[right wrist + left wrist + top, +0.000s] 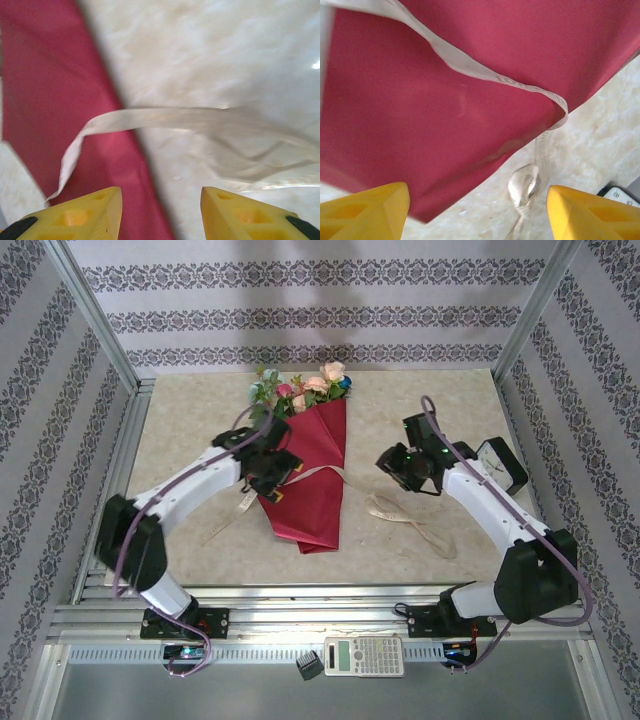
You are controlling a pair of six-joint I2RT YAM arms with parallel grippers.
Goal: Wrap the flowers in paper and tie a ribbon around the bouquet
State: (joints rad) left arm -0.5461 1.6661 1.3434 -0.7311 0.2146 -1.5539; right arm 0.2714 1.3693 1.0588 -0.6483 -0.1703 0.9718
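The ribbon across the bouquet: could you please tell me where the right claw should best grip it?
Probably grip the ribbon just beyond the crimson paper's right edge, where it runs as one narrow flat strip. Come from above, the right claw straddling its width.

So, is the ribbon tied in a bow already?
No, the ribbon just lies as one loose strip across the red paper and runs off its edge onto the table, with no bow in it.
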